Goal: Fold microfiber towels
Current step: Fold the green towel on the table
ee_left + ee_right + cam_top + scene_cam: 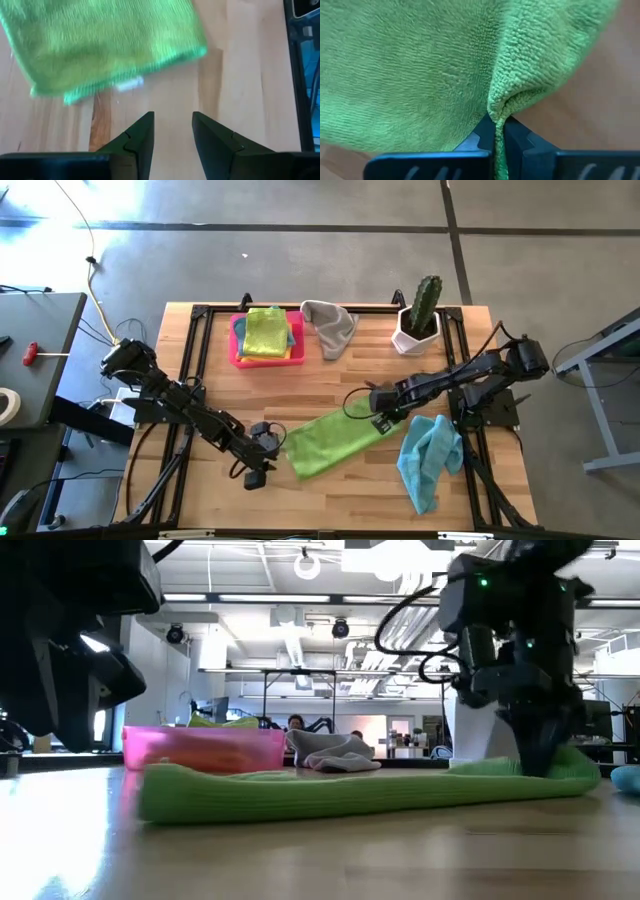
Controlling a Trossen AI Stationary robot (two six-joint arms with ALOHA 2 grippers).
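A green microfiber towel (330,442) lies folded in a long strip on the wooden table, near the front middle. My right gripper (383,420) stands over its right end and is shut on it; the right wrist view shows the cloth (420,70) bunched at the fingers. My left gripper (262,467) hovers open just off the towel's left end (110,45), with nothing between its fingers (145,135). A light blue towel (430,458) lies crumpled at the front right. A grey towel (330,327) lies at the back. My right gripper pinches a small gathered ridge of the green towel (501,107) between its two fingers, at the towel's right end. The fingers come from above, pointing down. That end (575,765) stands slightly raised, while the rest of the strip lies flat on the table.
A pink tray (237,350) at the back left holds a yellow-green towel (266,332). A cactus in a white pot (418,320) stands at the back right. Bare wood shows in the middle of the table (330,385) and along the front (340,500).
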